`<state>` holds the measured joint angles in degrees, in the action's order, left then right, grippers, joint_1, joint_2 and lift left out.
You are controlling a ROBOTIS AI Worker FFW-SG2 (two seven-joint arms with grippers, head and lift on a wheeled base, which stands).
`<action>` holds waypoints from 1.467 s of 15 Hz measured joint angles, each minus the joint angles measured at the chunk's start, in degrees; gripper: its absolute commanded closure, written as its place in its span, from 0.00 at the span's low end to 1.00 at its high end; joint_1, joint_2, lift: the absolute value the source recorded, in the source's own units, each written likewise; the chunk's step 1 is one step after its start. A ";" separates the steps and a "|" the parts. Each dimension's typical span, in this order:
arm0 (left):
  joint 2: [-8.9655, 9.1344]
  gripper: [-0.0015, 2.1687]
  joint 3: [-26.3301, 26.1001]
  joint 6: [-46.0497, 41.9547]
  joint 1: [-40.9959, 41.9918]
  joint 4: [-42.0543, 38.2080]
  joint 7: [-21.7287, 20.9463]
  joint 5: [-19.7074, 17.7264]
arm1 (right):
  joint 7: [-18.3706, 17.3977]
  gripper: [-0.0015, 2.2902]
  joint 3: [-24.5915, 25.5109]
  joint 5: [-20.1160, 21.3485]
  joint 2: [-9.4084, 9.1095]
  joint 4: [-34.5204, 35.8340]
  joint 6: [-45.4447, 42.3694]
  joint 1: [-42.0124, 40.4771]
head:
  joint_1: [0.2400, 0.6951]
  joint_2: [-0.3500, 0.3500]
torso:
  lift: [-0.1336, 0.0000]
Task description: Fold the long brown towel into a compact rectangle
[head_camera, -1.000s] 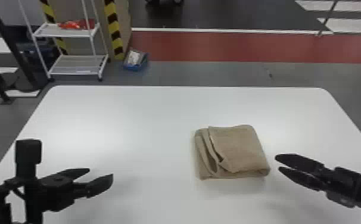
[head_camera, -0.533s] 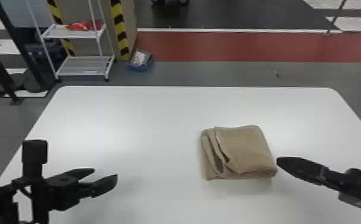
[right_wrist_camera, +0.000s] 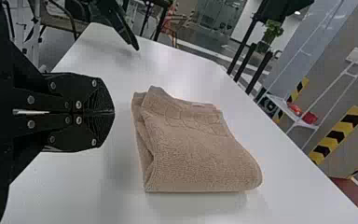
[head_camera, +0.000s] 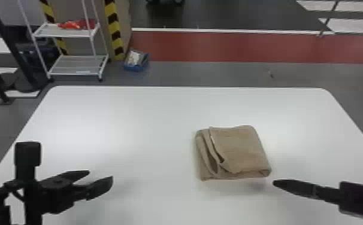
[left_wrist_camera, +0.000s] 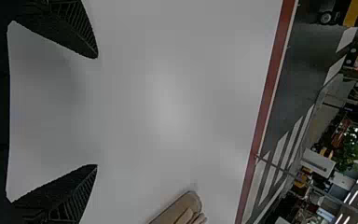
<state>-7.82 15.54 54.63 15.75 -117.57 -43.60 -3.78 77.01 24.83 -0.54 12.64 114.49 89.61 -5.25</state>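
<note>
Towel [head_camera: 237,149] lies folded in a thick block on table [head_camera: 130,119], R of centre; R end effector [head_camera: 274,182], tips together, is just beside its near R corner; L end effector [head_camera: 100,175], tips apart, sits well off to L; step prob. final tidy: nudge edges low & gently w/o dragging top layer; L-side folds [head_camera: 205,155] gape, so square & press those too.

Counted one brown towel [head_camera: 237,146], folded; one white worktop [head_camera: 130,119]. Two hands: one left hand [head_camera: 100,175], one right hand [head_camera: 275,182]; two fingers [head_camera: 100,188] on each, four in all. Farther off, noted one white rack [head_camera: 97,69] with two shelves [head_camera: 70,32], one blue box [head_camera: 136,66], one red floor strip [head_camera: 249,48].
</note>
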 measured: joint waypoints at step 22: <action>-0.02 0.02 1.69 -0.18 1.94 -1.52 -0.26 -1.55 | -25.59 0.89 -6.14 8.10 -4.12 -17.14 -9.70 16.97 | 1.00 0.43 | 0.10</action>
<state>-7.84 17.23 54.45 17.69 -119.09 -43.86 -5.33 51.42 18.69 7.56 8.52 97.35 79.90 11.72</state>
